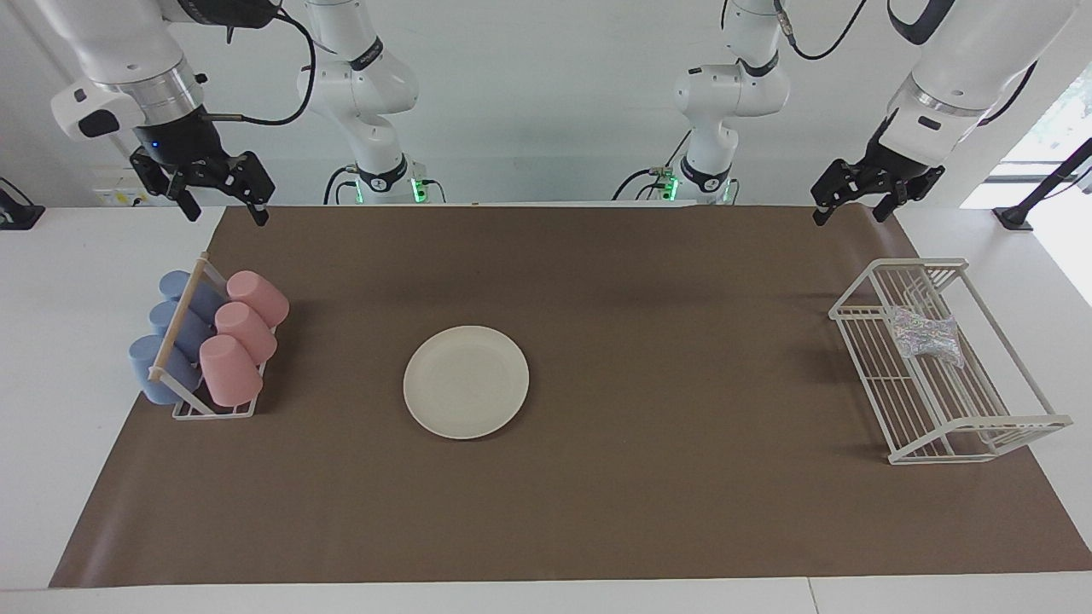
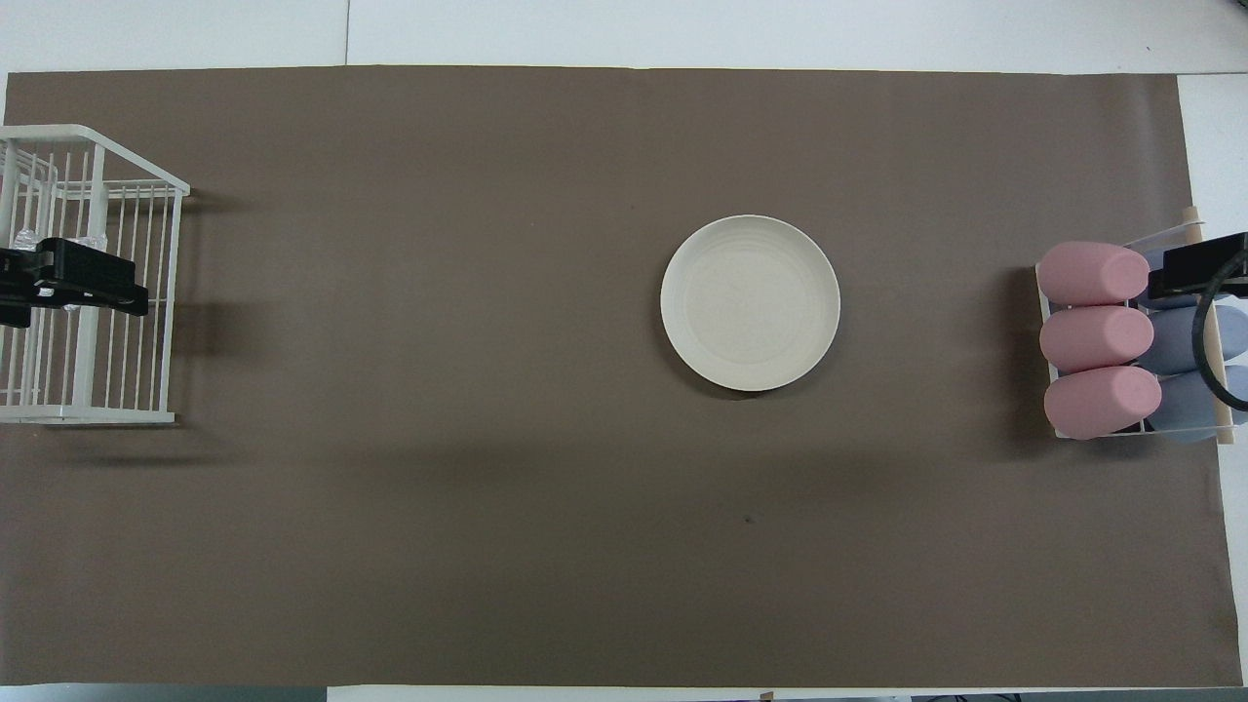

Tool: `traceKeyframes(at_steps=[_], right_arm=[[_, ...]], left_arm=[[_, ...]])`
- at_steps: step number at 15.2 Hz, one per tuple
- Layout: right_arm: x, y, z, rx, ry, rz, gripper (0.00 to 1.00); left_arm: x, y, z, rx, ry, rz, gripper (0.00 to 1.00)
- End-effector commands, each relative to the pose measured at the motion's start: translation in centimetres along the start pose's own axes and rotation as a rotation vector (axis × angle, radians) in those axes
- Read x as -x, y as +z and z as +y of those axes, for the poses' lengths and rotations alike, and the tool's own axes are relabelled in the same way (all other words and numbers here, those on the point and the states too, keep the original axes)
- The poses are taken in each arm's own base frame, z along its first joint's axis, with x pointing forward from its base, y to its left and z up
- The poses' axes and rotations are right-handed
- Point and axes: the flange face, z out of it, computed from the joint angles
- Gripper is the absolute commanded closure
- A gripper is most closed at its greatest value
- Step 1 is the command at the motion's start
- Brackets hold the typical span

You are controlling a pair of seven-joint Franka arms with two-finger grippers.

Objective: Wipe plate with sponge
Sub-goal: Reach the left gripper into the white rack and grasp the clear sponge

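The cream-white plate (image 1: 466,381) lies flat and bare on the brown mat, near the middle of the table; it also shows in the overhead view (image 2: 750,302). The silvery glittery sponge (image 1: 926,337) lies inside a white wire rack (image 1: 938,435) at the left arm's end of the table. My left gripper (image 1: 849,213) is open and empty, raised well above the rack and touching nothing. In the overhead view the left gripper (image 2: 73,278) covers most of the sponge. My right gripper (image 1: 223,209) is open and empty, raised over the right arm's end of the table.
A small rack with three pink cups (image 1: 243,333) and three blue cups (image 1: 175,341) set upside down stands at the right arm's end, under the right gripper (image 2: 1194,268) in the overhead view. The wire rack (image 2: 175,292) has tall sides.
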Motion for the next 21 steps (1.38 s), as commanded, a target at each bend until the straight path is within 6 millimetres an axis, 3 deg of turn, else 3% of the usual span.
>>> traceKeyframes(at_steps=[1, 12, 17, 21], right_arm=[[0.1, -0.5, -0.6, 0.003, 0.002, 0.014, 0.0], [0.0, -0.5, -1.1, -0.011, 0.001, 0.019, 0.0], [0.2, -0.3, -0.5, -0.008, 0.043, 0.015, 0.0], [0.4, 0.0, -2.0, -0.009, 0.29, 0.009, 0.0]], left_arm=[[0.2, 0.0, -0.3, 0.003, -0.004, 0.008, 0.0], [-0.1, 0.7, -1.2, -0.049, -0.016, 0.039, 0.0], [-1.0, 3.5, -1.5, -0.268, 0.019, 0.027, 0.0], [-2.6, 7.7, -2.4, -0.444, 0.045, 0.016, 0.0]])
